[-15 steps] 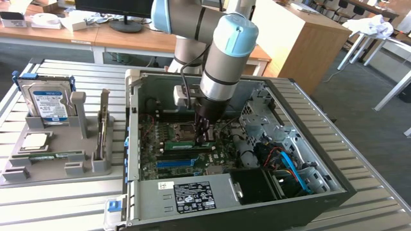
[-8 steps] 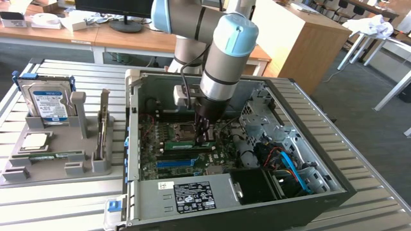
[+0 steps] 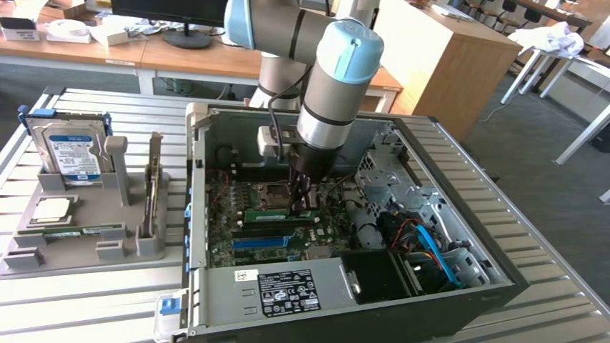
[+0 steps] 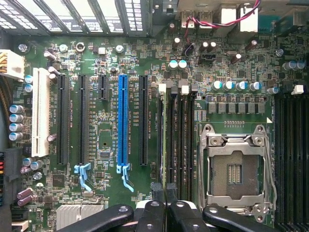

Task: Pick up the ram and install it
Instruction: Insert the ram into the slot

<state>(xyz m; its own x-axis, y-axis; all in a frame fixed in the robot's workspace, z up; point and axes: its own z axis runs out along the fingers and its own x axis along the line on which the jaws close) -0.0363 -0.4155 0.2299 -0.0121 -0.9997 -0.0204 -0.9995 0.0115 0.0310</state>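
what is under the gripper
The ram, held edge-on in the shut gripper, over the memory slots beside the empty processor socket. The slot beneath it is covered.

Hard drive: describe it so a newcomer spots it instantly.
At the exterior view's left, beside the open computer case, sits a grey tray. At its far end the hard drive stands upright, silver with a blue-and-white label, unlike the flat square processor chip nearby.

You're looking straight down on the motherboard (image 4: 106,67). Your gripper (image 4: 165,187) has its black fingers pinched together on the ram (image 4: 166,140), which sits edge-on along a memory slot between the blue PCIe slot (image 4: 122,121) and the empty CPU socket (image 4: 235,166).
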